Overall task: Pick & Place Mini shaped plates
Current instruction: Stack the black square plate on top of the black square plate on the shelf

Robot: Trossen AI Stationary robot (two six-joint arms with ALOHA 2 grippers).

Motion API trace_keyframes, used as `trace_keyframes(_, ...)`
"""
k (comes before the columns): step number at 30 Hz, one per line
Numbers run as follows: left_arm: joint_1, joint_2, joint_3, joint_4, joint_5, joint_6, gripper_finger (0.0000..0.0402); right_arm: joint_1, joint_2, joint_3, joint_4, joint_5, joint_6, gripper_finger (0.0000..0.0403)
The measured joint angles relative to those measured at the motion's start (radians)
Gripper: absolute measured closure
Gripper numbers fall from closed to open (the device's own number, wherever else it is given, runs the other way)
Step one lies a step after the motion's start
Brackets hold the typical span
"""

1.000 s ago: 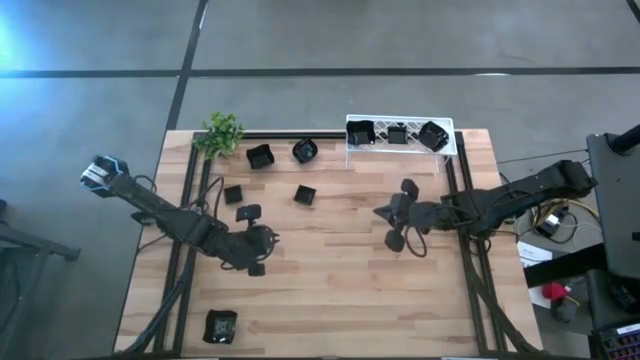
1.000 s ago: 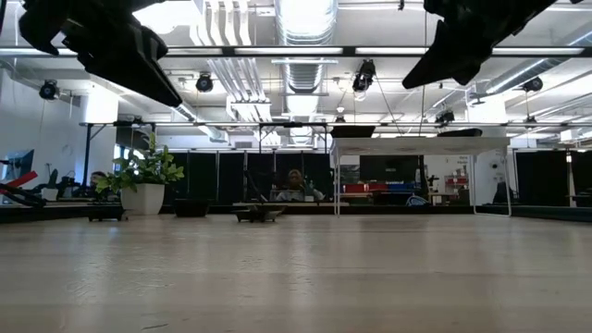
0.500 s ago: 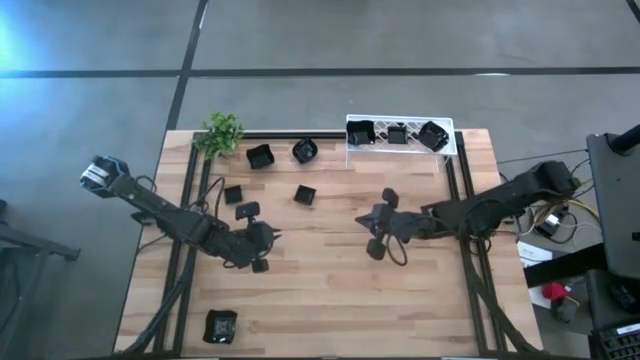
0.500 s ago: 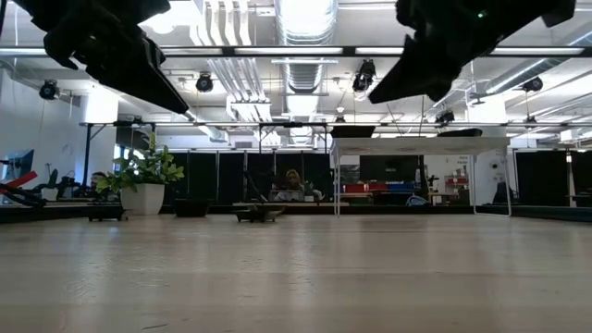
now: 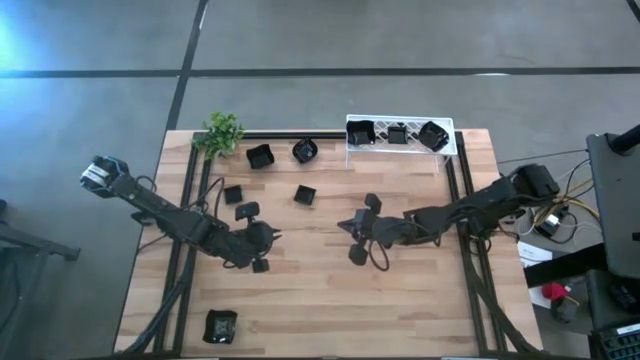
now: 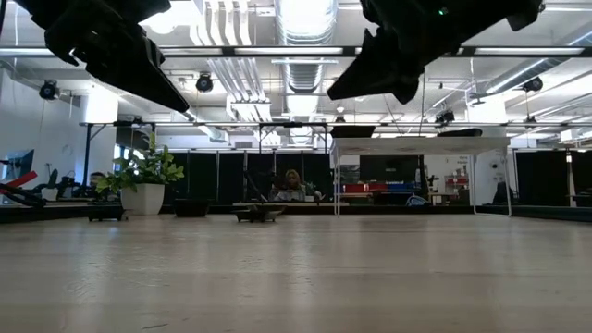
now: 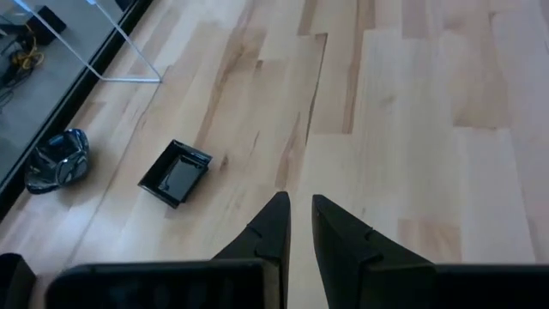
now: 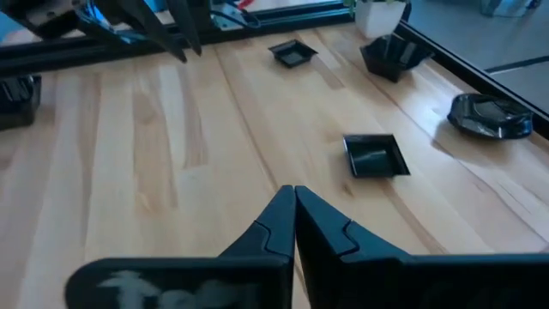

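Wooden counter (image 5: 330, 290) | three small black shallow plates (image 5: 397, 133) racked, five left | right end effector (image 8: 294, 199) closed empty, square plate (image 8: 375, 156) just ahead | left end effector (image 7: 298, 210) slightly parted, empty

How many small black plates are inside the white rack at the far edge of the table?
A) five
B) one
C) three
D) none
C: the high view shows three dark plates side by side inside the white rack.

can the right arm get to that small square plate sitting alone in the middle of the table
Probably yes. The right gripper, shut and empty, hangs over bare wood with the square plate just ahead of it, and nothing stands between them. It must open first.
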Motion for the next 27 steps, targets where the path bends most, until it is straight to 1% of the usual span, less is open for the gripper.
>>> trace_keyframes(8,0.000,0.002,-0.023,0.000,-0.011,-0.092,0.0354,0.000,-0.004,0.028,0.002,-0.002,-0.003,0.0394)
trace_keyframes(11,0.000,0.002,-0.034,0.008,-0.096,-0.107,0.0354,0.000,-0.005,0.028,-0.001,-0.012,0.001,0.0394)
trace_keyframes(13,0.006,0.002,-0.039,0.025,-0.163,-0.129,0.0354,0.000,-0.006,0.028,-0.001,-0.053,0.005,0.0394)
trace_keyframes(16,0.013,0.002,-0.040,0.026,-0.218,-0.167,0.0354,0.001,-0.006,0.028,-0.001,-0.129,0.005,0.0394)
trace_keyframes(18,0.019,0.002,-0.040,0.027,-0.247,-0.209,0.0354,0.001,-0.006,0.028,-0.001,-0.154,0.005,0.0394)
trace_keyframes(23,0.031,0.002,-0.040,0.027,-0.258,-0.291,0.0354,0.001,-0.006,0.028,-0.001,-0.157,0.003,0.0394)
trace_keyframes(27,0.041,0.002,-0.040,0.027,-0.267,-0.321,0.0354,0.001,-0.006,0.028,-0.001,-0.158,-0.006,0.0394)
